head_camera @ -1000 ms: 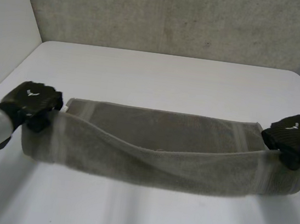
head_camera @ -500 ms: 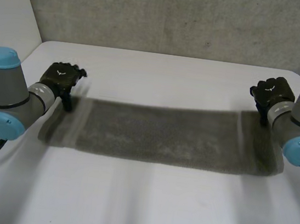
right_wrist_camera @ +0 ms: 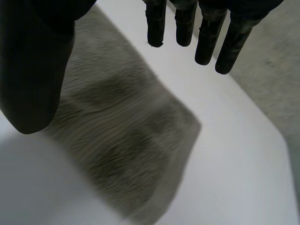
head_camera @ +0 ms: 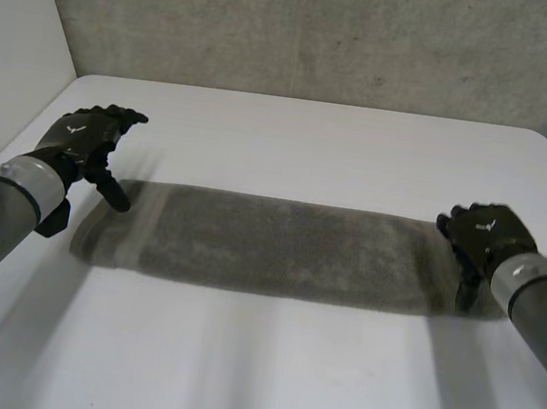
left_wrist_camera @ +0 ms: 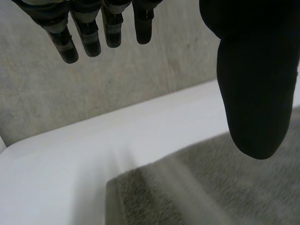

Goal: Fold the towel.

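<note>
The left robot hand (head_camera: 88, 143) hovers just over the left end of the towel (head_camera: 288, 247), its fingers (left_wrist_camera: 89, 33) straight and spread well clear of the thumb, with nothing between them; it sits there, I judge, to take that short edge for the next fold; the towel itself lies flat across the middle of the white table (head_camera: 312, 144), between the two arms; the right robot hand (head_camera: 481, 237) hangs over the opposite end, fingers pointing nearly level toward the back left, likewise straight and empty (whether the tips touch the pile I cannot tell), mirroring its partner so one end can be carried toward the other; the towel is a long, narrow grey-olive band of thick terry, apparently already doubled lengthwise, with a paler woven stripe near each short end and smooth, even edges.
</note>
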